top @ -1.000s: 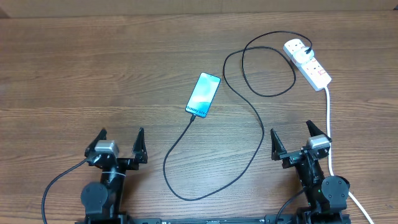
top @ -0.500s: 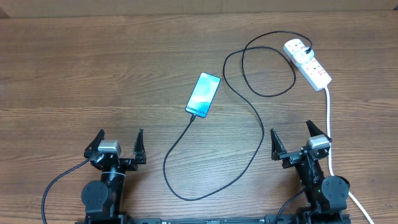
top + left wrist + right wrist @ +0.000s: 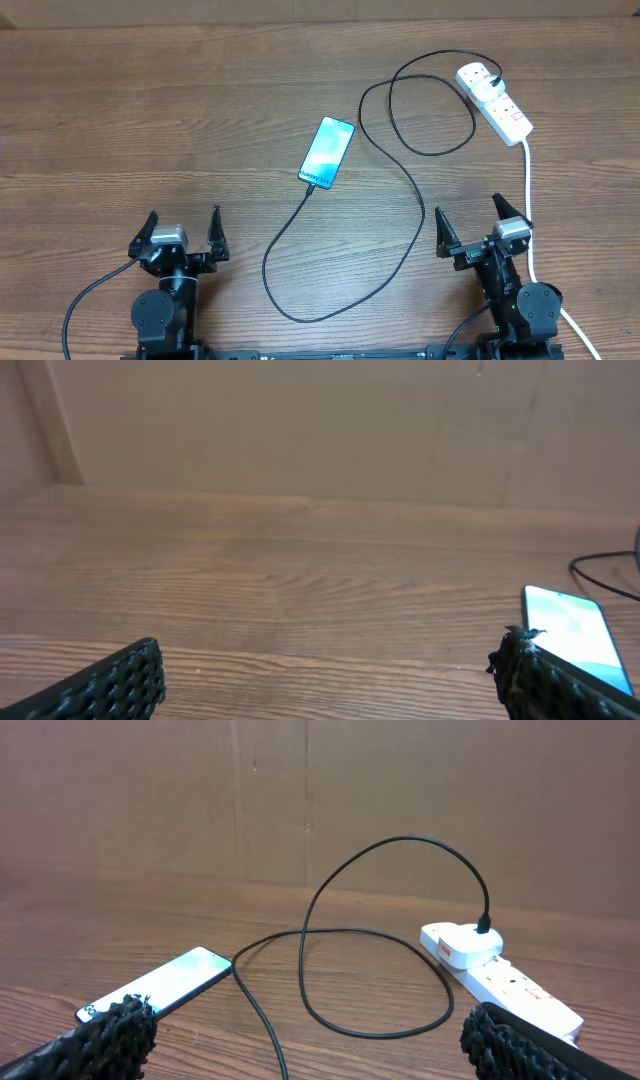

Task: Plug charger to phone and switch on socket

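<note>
phone lay face up near the middle of the table, screen lit pale blue, tilted so its near short edge pointed toward my left arm. charger met that near edge with its small tip; from overhead it looked joined, though i could not tell whether it was fully seated. from there the black cable ran toward me, curled round in a wide loop between the two arms, climbed back past the phone's right side, crossed over itself in a second loop and ended at a white plug block on the far end of the socket. socket sat at the far right of the table, well apart from the phone, lying at a slant, red marks showing on top. i could not tell which way its switches were set. its thick white lead ran down the right side, just beside my right arm.

left gripper sat at the near edge, jaws spread wide, nothing between them, well clear of the phone. right gripper sat likewise at the near right, jaws wide apart and empty, with the cable loops and socket ahead of it in its wrist view.
</note>
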`<state>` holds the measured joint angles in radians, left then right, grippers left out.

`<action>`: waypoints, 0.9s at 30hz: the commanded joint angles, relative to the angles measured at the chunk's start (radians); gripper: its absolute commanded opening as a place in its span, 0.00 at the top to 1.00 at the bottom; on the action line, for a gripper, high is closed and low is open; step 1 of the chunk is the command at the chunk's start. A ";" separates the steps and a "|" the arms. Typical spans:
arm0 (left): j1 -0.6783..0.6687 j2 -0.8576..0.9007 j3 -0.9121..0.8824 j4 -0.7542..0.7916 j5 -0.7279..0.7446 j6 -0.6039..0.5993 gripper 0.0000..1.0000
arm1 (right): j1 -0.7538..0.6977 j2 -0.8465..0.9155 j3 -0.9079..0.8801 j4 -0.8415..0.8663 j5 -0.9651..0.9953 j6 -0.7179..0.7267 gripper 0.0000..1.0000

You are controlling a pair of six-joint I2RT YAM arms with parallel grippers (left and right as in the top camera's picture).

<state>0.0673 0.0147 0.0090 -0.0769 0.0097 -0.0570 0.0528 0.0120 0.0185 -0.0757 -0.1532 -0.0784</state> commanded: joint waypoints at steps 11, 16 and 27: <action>-0.003 -0.012 -0.005 -0.001 -0.069 0.009 0.00 | -0.005 -0.009 -0.010 0.003 0.003 0.006 0.00; -0.003 -0.012 -0.005 -0.002 -0.057 0.032 0.00 | -0.005 -0.009 -0.010 0.003 0.003 0.006 0.00; -0.003 -0.012 -0.005 -0.003 -0.048 0.035 0.00 | -0.005 -0.009 -0.010 0.003 0.003 0.006 0.00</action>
<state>0.0673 0.0147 0.0090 -0.0784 -0.0406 -0.0479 0.0528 0.0120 0.0185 -0.0757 -0.1532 -0.0780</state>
